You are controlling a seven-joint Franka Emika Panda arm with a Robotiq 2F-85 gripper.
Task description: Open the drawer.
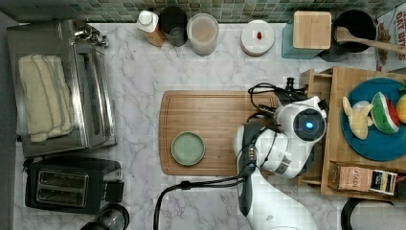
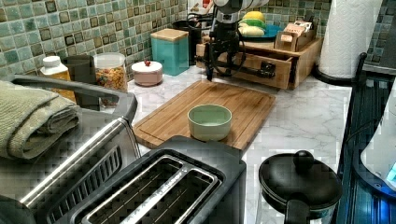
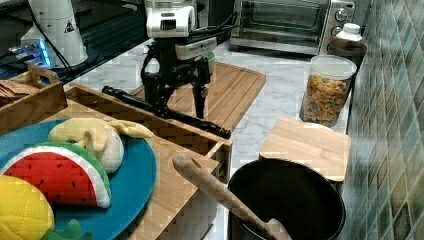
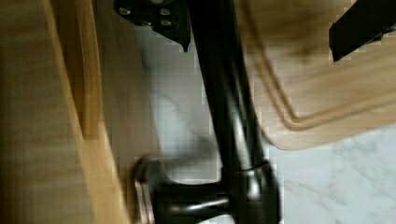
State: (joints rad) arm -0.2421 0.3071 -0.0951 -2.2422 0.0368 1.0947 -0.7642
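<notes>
Now the fingers [image 3: 162,102] straddle, spread, the drawer's [image 3: 165,127] black bar handle [image 3: 170,115]; next, I judge, pull outward further.

My gripper [image 3: 181,102] points down over the drawer [image 3: 150,122], one finger on each side of its black bar handle [image 3: 165,112] with a gap between them. The drawer is pulled partly out of its wooden cabinet [image 3: 185,195], toward the cutting board [image 3: 235,92] on the marble counter [image 3: 285,90]. A blue plate [image 3: 132,185] with toy fruit sits on the cabinet top. A cereal jar [image 3: 325,92] stands near the counter's tiled back edge.
</notes>
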